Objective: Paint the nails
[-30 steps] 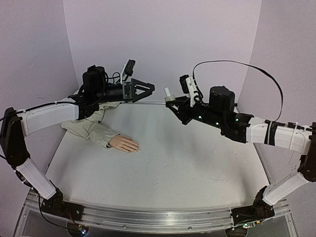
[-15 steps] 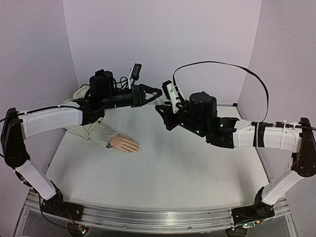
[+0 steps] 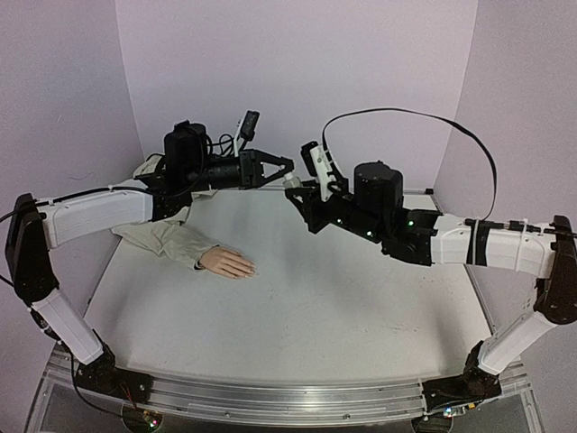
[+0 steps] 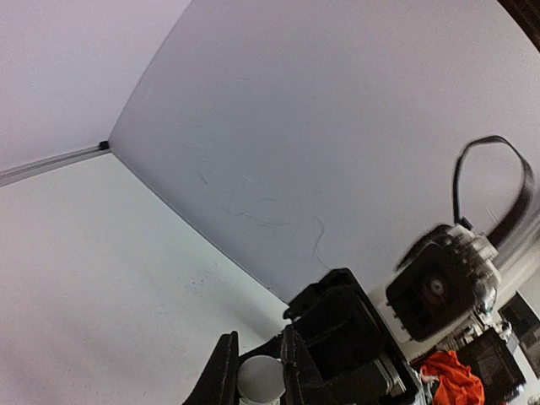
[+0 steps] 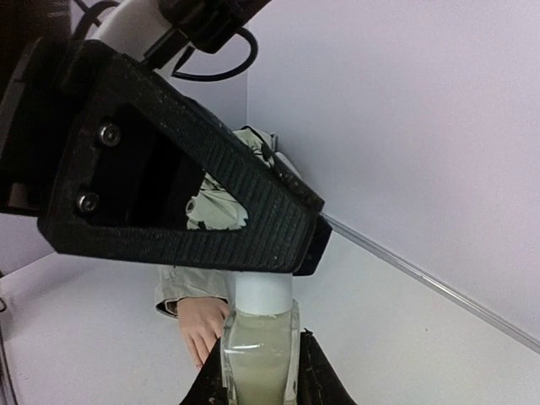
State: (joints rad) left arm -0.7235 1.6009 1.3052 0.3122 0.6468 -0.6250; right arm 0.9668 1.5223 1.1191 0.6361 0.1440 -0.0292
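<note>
Stretched the left arm from its base at 7 o'clock up the left side of the table (image 3: 315,307), elbow bent, forearm near level and aimed toward 3 o'clock, with the left gripper (image 3: 287,168) raised above the far edge near 12 o'clock. Stretched the right arm from its base at 5 o'clock, forearm aimed toward 10 o'clock under a looping black cable (image 3: 406,113), with the right gripper (image 3: 296,188) tip to tip with the left one, at its 5 o'clock. Clamped the small white bottle (image 5: 257,350) between the right fingers (image 5: 314,375), jaws narrow and pressed on both of its sides, neck toward the left gripper. Held inside the bottle a pale yellowish liquid. Set the left fingers (image 4: 224,375) narrowly on the white cap (image 4: 260,380), one at each side, with no gap showing in the left wrist view. Had the peach mannequin hand (image 3: 227,262) flat on the table at 9 o'clock, well apart from both grippers, its fingers toward 4 o'clock and its beige sleeve (image 3: 167,236) trailing toward 10 o'clock. Had the nails (image 3: 250,270) at those fingertips, too small to make out.
</note>
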